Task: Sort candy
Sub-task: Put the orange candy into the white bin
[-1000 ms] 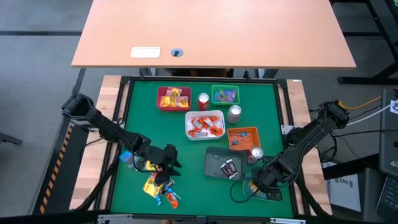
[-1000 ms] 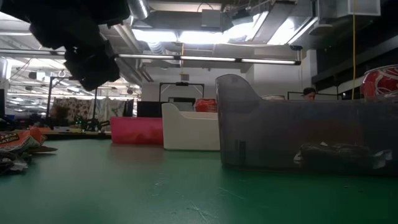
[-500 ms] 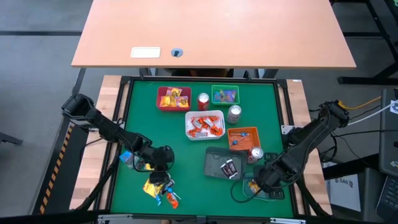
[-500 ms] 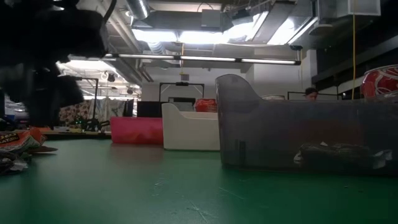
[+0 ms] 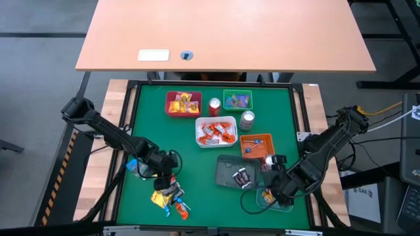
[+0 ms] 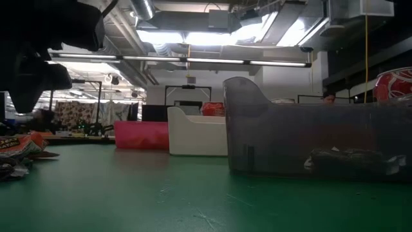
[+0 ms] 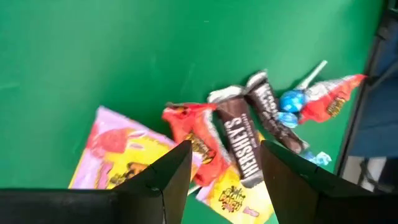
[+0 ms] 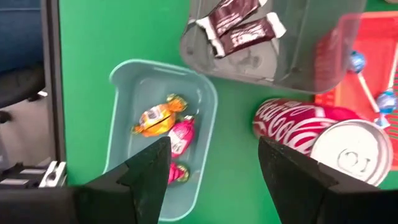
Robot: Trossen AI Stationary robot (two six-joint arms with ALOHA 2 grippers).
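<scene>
Hovering over the loose pile of candy [image 5: 169,198] near the counter's [image 5: 197,164] front left corner, the left gripper [image 5: 165,177] is seen with its fingers [image 7: 165,177] partly open and nothing held between them. In the left wrist view the pile is shown just past the fingertips: two dark chocolate bars [image 7: 242,140], an orange-red wrapper [image 7: 189,134], a pink and yellow packet [image 7: 115,152] and a blue lollipop [image 7: 292,102], all lying on the green surface.

The right gripper [image 5: 274,187] is held above the pale blue tray [image 8: 165,134] by the front right corner, its fingers [image 8: 149,171] partly apart and empty. Inside that tray an orange sweet [image 8: 155,118] and pink sweets [image 8: 180,138] are seen. Just beside it stand the grey tray [image 5: 236,174] (two dark bars inside) and a red soda can [image 8: 292,121] by the orange tray [image 5: 257,145].

Farther back, sorted candy is kept in the white tray [image 5: 215,131], the red tray [image 5: 182,103] and the green tray [image 5: 237,99].
</scene>
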